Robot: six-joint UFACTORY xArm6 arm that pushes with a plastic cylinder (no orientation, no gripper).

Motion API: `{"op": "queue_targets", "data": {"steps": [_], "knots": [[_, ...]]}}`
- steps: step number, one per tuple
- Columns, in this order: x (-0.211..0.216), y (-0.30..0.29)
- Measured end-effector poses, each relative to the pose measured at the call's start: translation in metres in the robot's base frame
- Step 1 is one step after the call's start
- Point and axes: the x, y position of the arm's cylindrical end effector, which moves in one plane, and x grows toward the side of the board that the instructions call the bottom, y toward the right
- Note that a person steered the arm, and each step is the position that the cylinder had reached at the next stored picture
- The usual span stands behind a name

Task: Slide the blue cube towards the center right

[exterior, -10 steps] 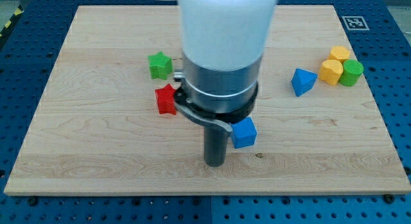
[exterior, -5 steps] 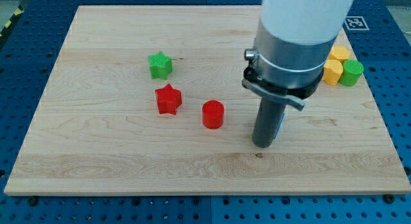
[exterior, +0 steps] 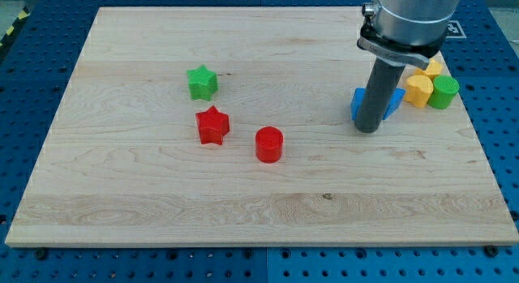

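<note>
The blue cube (exterior: 358, 103) sat at the view's right, about level with the middle of the board's height, and most of it was hidden behind the dark rod. Only a blue sliver showed on the rod's left side. More blue (exterior: 395, 101) showed on the rod's right side; I could not tell whether that was the same cube or a second blue block pressed close behind it. My tip (exterior: 368, 130) rested on the board right in front of that blue, on the side toward the view's bottom, and seemed to be touching it, though the rod covered the contact itself. The arm carried no gripper, just the straight rod, so there was nothing to open or close and nothing was held.

Just to the right of the blue, near the board's right edge, stood a tight cluster: a yellow block (exterior: 418, 90) nearest the blue, a green cylinder (exterior: 443, 91) touching it on the right, and another yellow block (exterior: 433, 69) behind them, partly cut off by the rod's collar.

Well apart, on the left half of the wooden board (exterior: 146, 194), lay three more pieces. A red cylinder (exterior: 268, 144) stood near the centre, a red star (exterior: 212, 125) just to its left and slightly higher in the view, and a green star (exterior: 202, 82) above the red star, toward the view's top.
</note>
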Motion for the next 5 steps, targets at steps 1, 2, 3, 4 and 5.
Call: {"op": "queue_targets", "data": {"steps": [1, 2, 3, 4, 5], "knots": [[-0.019, 0.004], [-0.028, 0.018], [-0.028, 0.026], [-0.028, 0.037], [-0.028, 0.042]]}}
